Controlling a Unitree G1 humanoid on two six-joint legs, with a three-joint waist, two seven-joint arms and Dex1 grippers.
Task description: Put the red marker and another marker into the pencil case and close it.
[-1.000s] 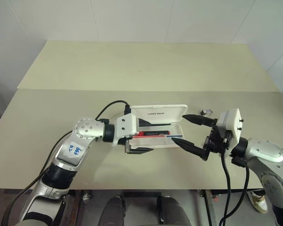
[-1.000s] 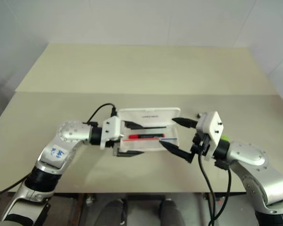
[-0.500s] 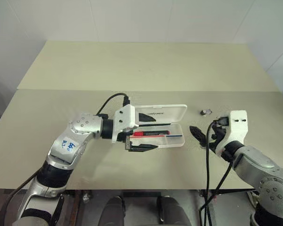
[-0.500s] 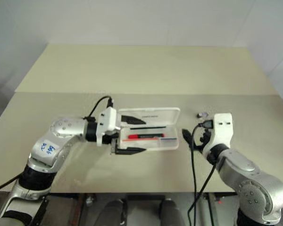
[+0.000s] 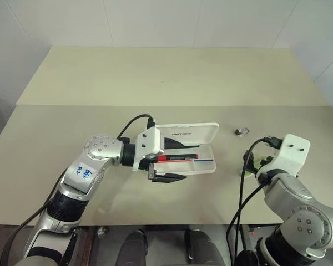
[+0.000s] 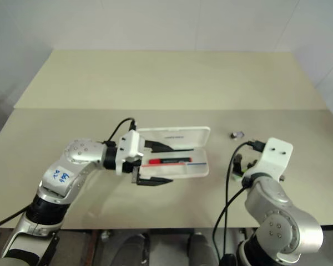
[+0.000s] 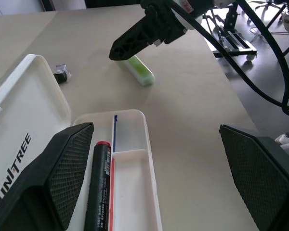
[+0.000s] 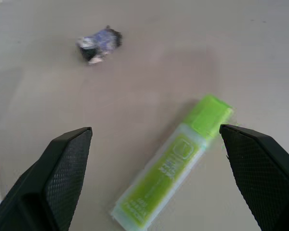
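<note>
My left gripper (image 5: 172, 162) stands wide open and empty at mid-frame, straddling the open pencil case (image 5: 202, 166); the red marker (image 5: 177, 157) lies inside it. My right gripper (image 8: 156, 178) gapes empty over the green marker (image 8: 173, 161) on the table (image 5: 155, 83) at right.

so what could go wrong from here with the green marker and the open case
The lime-green highlighter marker lies flat and at an angle between the right tool's open fingers, so a closing grip might pinch it off-centre and spin it away.

The left tool hovers over the open white plastic pencil case, where the red marker already lies; it may block the drop-in.

The small dark crumpled scrap nearby could get knocked.
</note>
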